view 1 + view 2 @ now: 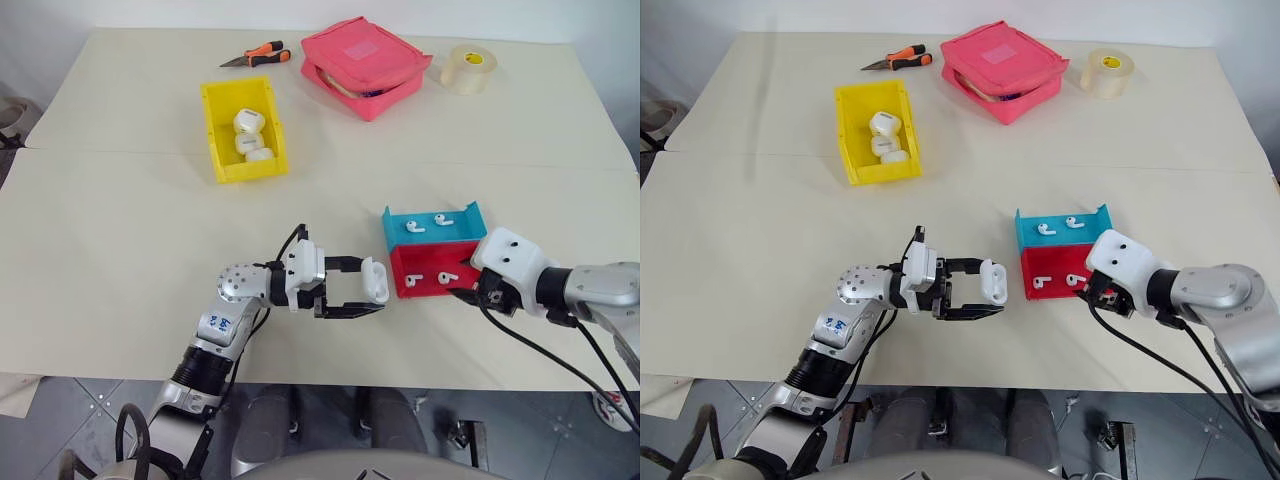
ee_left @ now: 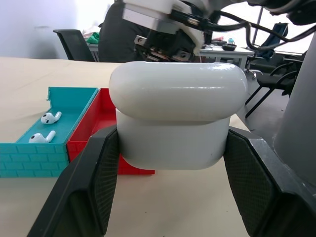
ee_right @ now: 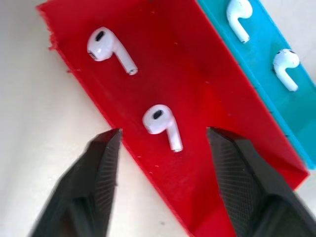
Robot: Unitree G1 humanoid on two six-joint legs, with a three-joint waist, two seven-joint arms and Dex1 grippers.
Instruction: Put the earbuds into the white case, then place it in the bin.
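My left gripper (image 1: 372,286) is shut on the white case (image 2: 177,118), holding it just above the table near the front edge, left of the red tray (image 1: 405,262). Two earbuds (image 3: 160,121) lie in the red tray and two more earbuds (image 1: 415,226) lie in the blue tray (image 1: 395,225) behind it. My right gripper (image 3: 164,132) hangs over the red tray's near end, open, with one fingertip on each side of the nearer earbud and not touching it. The yellow bin (image 1: 213,130) stands at the back left with three white cases inside.
A pink zip pouch (image 1: 365,65), a tape roll (image 1: 467,68) and orange-handled cutters (image 1: 258,56) lie along the far side of the table. The table's front edge runs just below both grippers.
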